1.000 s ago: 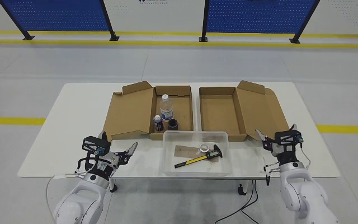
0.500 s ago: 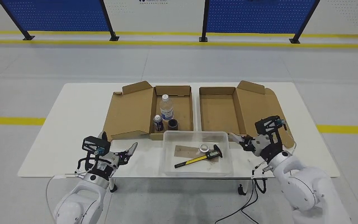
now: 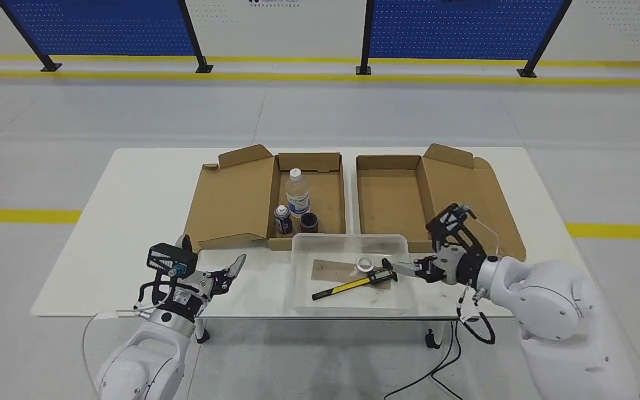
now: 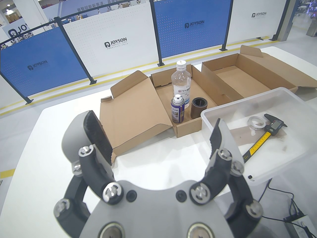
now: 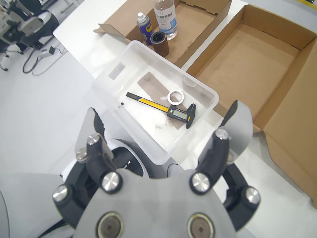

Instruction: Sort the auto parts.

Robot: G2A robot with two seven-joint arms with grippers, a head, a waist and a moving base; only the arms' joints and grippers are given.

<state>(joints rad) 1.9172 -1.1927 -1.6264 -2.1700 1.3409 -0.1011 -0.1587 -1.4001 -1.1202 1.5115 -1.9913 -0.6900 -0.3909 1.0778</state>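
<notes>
Right gripper (image 3: 409,268) hangs with its jaws spread wide and nothing between them, just off the right end of the clear plastic bin (image 3: 300,292), near the front edge of the desk (image 3: 130,200). Left gripper (image 4: 154,119) is likewise wide apart and holds nothing, high over the front edge toward the left corner, well apart from the bin.

The bin sits at the middle of the front edge. In it lie a yellow-scaled digital caliper (image 3: 350,284) and, just beside the caliper's head, a metal ring (image 3: 365,264).

Behind the bin are two opened cardboard boxes side by side. The left box (image 3: 325,175) holds an upright clear bottle (image 3: 297,190), a small spray can (image 3: 283,218) and a dark cylindrical sleeve (image 3: 308,222), all near its front wall. The right box (image 3: 390,205) stands toward the desk's right edge.
</notes>
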